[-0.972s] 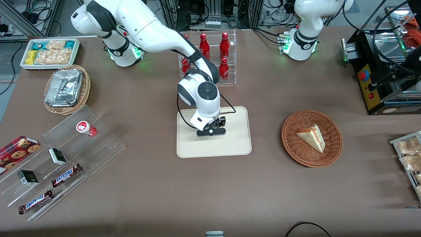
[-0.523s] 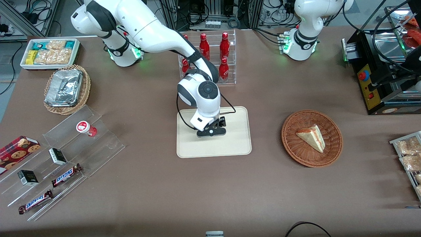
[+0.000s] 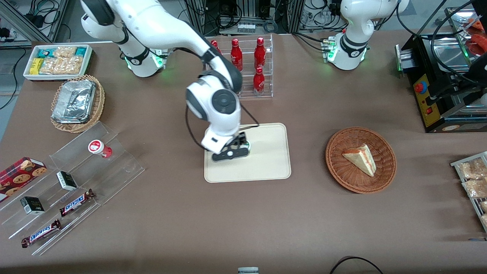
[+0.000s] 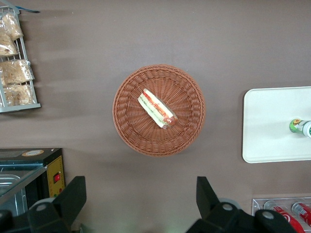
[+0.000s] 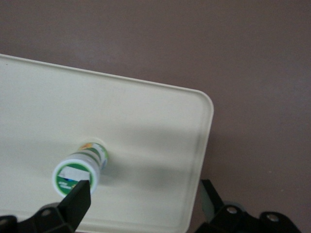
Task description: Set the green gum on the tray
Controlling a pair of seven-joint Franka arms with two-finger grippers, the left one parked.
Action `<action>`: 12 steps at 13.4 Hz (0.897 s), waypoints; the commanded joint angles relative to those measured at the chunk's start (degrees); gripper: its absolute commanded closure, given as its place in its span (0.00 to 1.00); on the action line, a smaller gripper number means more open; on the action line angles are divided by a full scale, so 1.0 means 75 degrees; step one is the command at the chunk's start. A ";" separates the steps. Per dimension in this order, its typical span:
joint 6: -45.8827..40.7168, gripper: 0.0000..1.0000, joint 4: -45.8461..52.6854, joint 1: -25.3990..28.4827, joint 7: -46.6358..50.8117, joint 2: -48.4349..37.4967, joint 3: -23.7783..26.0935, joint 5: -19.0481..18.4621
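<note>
Even overhead light fills the room, leaving soft, faint shadows on the brown table [image 3: 243,213]. The foil container [image 3: 74,102] in the wicker basket throws back bright glare, and the acrylic display steps [image 3: 87,167] gleam. The right wrist view is softly blurred: the green gum [image 5: 80,171] casts a dim shadow toward three o'clock on the pale tray [image 5: 160,121], with the end effector [image 5: 146,206] dark at the frame edge.

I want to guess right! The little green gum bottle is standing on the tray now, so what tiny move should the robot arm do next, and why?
Probably lift the gripper straight up and away. The green gum stands upright on the tray, and the open gripper fingers sit wide of it, so the placing looks done.
</note>
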 commanded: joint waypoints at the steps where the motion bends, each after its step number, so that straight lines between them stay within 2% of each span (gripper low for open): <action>1: -0.0430 0.00 -0.0639 -0.0553 -0.0526 -0.0745 0.0105 -0.0048; 6: -0.1543 0.00 -0.0640 -0.1864 -0.2058 -0.1437 0.0105 0.0023; 8: -0.1616 0.00 -0.0896 -0.2543 -0.2681 -0.1858 0.0128 0.0104; 12: -0.1265 0.00 -0.1751 -0.4079 -0.2801 -0.2748 0.0316 0.0222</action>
